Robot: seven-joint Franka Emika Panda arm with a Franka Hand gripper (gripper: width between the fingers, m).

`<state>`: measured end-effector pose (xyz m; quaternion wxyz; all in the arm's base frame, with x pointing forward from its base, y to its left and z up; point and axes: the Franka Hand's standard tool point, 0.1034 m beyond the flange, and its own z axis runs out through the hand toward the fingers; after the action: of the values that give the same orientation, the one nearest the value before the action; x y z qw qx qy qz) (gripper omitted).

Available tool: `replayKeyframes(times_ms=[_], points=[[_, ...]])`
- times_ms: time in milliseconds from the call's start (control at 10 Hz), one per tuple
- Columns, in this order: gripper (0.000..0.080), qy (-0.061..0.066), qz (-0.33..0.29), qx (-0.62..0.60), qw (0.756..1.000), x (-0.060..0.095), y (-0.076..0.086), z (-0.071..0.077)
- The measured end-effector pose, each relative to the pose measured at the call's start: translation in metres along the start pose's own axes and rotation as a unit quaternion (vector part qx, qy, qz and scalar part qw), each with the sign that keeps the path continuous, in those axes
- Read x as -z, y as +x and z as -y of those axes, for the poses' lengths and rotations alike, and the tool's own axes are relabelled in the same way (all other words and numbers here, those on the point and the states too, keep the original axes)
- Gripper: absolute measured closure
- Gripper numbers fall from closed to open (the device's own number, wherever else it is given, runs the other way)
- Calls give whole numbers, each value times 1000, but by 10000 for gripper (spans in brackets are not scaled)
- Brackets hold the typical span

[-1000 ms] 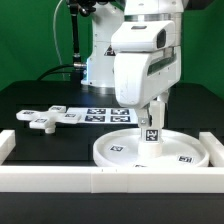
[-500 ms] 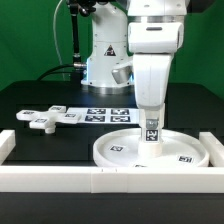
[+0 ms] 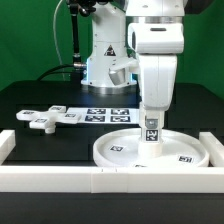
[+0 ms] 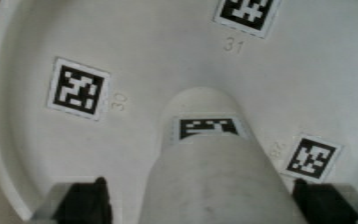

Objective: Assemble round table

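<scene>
Between the fingers: the short cylindrical leg stands upright, with the gripper still closing on it. In the wrist view the left dark finger still stands clear of the leg.
Below the fingers: the large rimmed disc lies flat on the table, and the leg's lower end meets it near the middle. The wrist view shows the disc's white face and its tags all round the leg.
Joint: I cannot tell whether the leg is fully seated in the disc or only resting on it.
Done, by my reckoning: the disc is placed and the leg is brought to its centre.
Left to do: finish seating the leg, let go of it, then fetch and fit the foot piece.
To the exterior view's left of the fingers: the cross-shaped foot piece lies loose on the black table, well apart from the disc.
Behind the fingers: the marker board lies flat just beside the foot piece, with the robot's base farther back.
In front of the fingers: a long white border bar runs just beside the disc's rim.
In the way: nothing tall stands between the fingers and the foot piece, only the disc's low rim and the flat board.
</scene>
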<state>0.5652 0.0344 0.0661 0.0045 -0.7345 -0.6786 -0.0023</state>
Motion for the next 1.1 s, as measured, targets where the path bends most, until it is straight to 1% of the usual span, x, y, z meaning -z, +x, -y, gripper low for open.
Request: replayKeyframes(times_ms=[300, 400, 600, 800, 1100], points=[[393, 0, 0, -19, 1000, 0, 0, 0], [393, 1, -1, -58, 998, 0, 0, 0], [393, 2, -1, -172, 985, 0, 2, 1], [392, 4, -1, -246, 969, 0, 2, 1], [392, 5, 0, -348, 937, 0, 2, 2]])
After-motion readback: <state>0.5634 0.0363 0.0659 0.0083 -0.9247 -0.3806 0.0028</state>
